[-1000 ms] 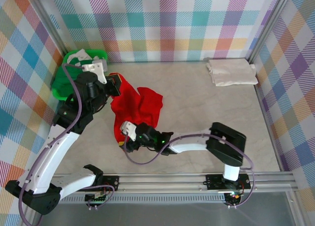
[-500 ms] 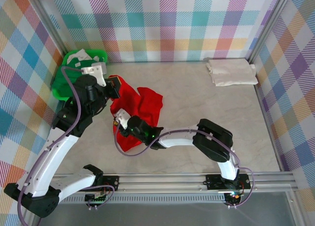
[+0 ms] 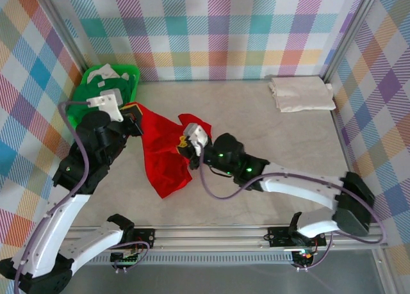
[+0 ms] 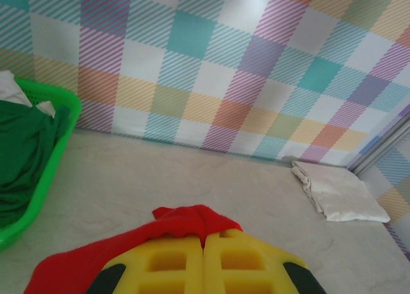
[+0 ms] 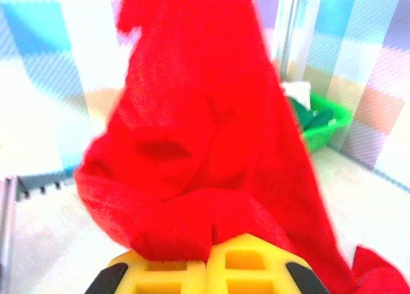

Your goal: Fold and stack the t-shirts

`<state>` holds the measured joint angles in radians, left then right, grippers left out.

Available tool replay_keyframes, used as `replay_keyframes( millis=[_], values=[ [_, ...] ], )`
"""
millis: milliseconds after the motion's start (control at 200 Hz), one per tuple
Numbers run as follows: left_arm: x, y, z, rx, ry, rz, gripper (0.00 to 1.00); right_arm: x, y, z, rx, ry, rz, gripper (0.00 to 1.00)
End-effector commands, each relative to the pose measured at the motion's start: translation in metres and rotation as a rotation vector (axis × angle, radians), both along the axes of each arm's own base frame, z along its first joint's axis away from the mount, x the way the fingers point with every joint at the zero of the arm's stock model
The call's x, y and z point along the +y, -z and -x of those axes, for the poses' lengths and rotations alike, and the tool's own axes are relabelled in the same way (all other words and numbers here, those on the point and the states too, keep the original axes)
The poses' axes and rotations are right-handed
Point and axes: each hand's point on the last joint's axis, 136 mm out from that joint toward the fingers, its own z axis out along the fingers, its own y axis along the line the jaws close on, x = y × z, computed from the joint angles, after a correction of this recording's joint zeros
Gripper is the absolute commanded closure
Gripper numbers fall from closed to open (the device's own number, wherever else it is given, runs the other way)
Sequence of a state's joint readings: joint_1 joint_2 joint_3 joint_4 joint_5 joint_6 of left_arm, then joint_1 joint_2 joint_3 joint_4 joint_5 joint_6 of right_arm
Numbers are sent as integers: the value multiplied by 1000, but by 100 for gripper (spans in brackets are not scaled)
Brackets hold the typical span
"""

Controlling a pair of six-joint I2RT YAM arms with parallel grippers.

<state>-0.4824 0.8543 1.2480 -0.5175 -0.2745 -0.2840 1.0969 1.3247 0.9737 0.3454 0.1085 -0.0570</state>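
Closure of the right gripper (image 5: pixel 207 268) on the red t-shirt (image 3: pixel 165 158) is what has changed. A second ago its jaws were spread at the hem farthest from the green basket (image 4: pixel 56 154); now they are pinched on cloth and lifted higher. The left gripper (image 4: pixel 204 263) is clamped on the corner just beside the basket, so the shirt is judged ready for spreading. Bare table (image 3: pixel 269 147) is offered beyond. The folded cream t-shirt (image 3: pixel 301 93) lies well apart from the basket, the dark green t-shirt (image 4: pixel 22 147) inside it.
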Motion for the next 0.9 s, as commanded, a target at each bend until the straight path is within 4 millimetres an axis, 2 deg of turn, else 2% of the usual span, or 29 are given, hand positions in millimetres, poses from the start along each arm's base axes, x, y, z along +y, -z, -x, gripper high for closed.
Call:
replay_keyframes(
  millis=[0, 125, 255, 365, 425, 505, 570, 645, 650, 685, 730, 790, 835, 860, 895],
  values=[
    [2, -13, 12, -25, 26, -15, 100, -17, 17, 25, 64, -74, 98, 100],
    [5, -40, 35, -69, 74, -15, 100, -58, -19, 52, 35, -112, 84, 100],
    [5, -80, 66, -139, 159, 19, 100, -99, -49, 74, 44, -110, 60, 100],
    [-10, -118, 77, -177, 268, 38, 100, -132, -80, 63, 37, 32, 10, 100],
    [-11, -139, 67, -184, 250, 23, 100, -147, -100, 52, 16, 135, -26, 100],
    [-17, -160, 29, -178, 185, -62, 100, -168, -121, 25, -49, 314, -8, 100],
    [-39, -172, -12, -166, 203, -118, 100, -186, -130, -4, -63, 444, 10, 100],
    [-73, -176, -65, -156, 292, -100, 100, -210, -126, -48, 30, 535, 0, 100],
    [-77, -171, -73, -144, 294, -106, 100, -212, -124, -52, 39, 540, 1, 100],
    [-89, -170, -99, -155, 301, -104, 100, -220, -114, -77, 98, 571, 7, 100],
    [-112, -150, -144, -140, 329, -105, 100, -228, -95, -111, 171, 606, 31, 100],
    [-136, -118, -191, -114, 379, -98, 100, -238, -64, -156, 262, 646, 68, 100],
    [-157, -81, -227, -87, 431, -114, 98, -247, -42, -187, 324, 669, 69, 100],
    [-168, -63, -241, -77, 462, -124, 88, -253, -29, -204, 350, 691, 68, 100],
    [-178, -36, -263, -56, 469, -138, 63, -262, -10, -228, 387, 720, 65, 100]
  ],
)
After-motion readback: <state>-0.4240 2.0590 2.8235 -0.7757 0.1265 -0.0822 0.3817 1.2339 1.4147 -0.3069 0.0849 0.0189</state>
